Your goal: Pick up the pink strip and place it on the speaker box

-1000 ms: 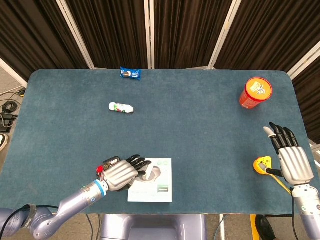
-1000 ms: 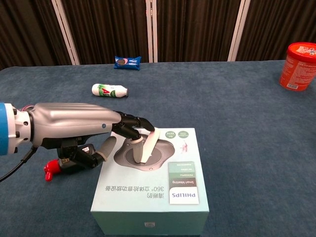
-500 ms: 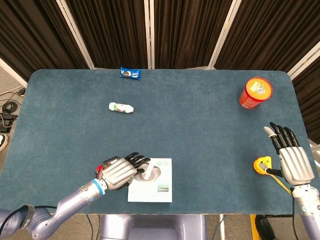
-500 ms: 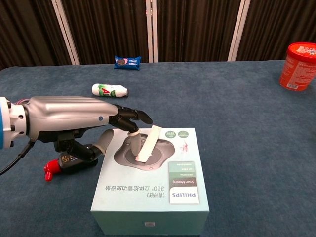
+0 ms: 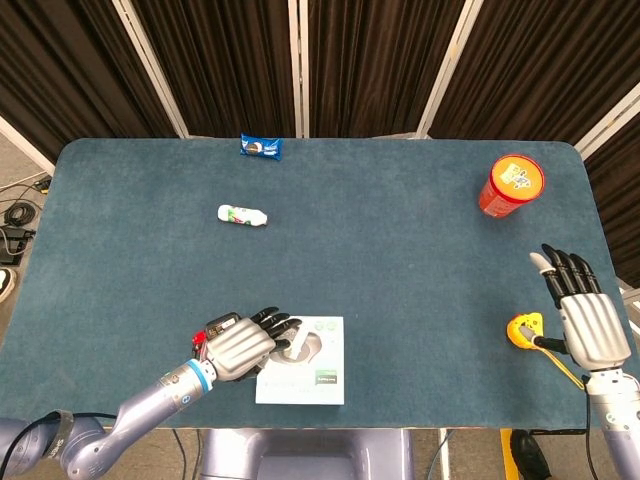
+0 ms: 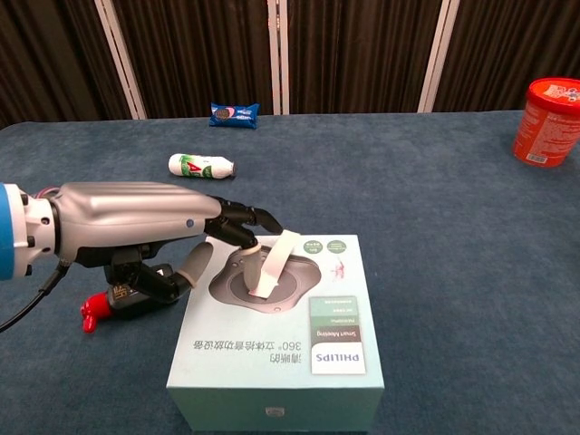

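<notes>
Fingers (image 6: 237,224) of the left hand (image 6: 136,222) reaching over the far-left part of the box (image 6: 281,335), dark tips just at the upper end of the strip (image 6: 274,264). Whether touching or merely beside it, hard to settle from the chest view; from the head view the strip (image 5: 300,345) is too small to judge. Fingers slightly apart, thumb hanging lower beside the box wall, nothing plainly clamped between them. Strip lying across the round grey picture on the box top, upper end curled up a little toward the fingertips, lower end flat on the lid.

Main risk from here, as a judgement: a light strip clinging to a fingertip or being dragged by a withdrawing hand, sliding off the left edge onto the worktop (image 6: 435,208). Raised end especially prone to catching. A straight lift upward, not a sideways sweep, likely safest. Also a chance of nudging the box itself, since the thumb sits close against its side.

Further out: a small red-and-black thing (image 6: 122,304) under the left palm on the worktop; a white bottle (image 6: 201,166) and blue packet (image 6: 234,113) well beyond; red tub (image 6: 546,109) at the far right. Right hand (image 5: 590,320) well apart at the worktop's right edge, fingers extended, holding nothing, beside a yellow item (image 5: 524,328).
</notes>
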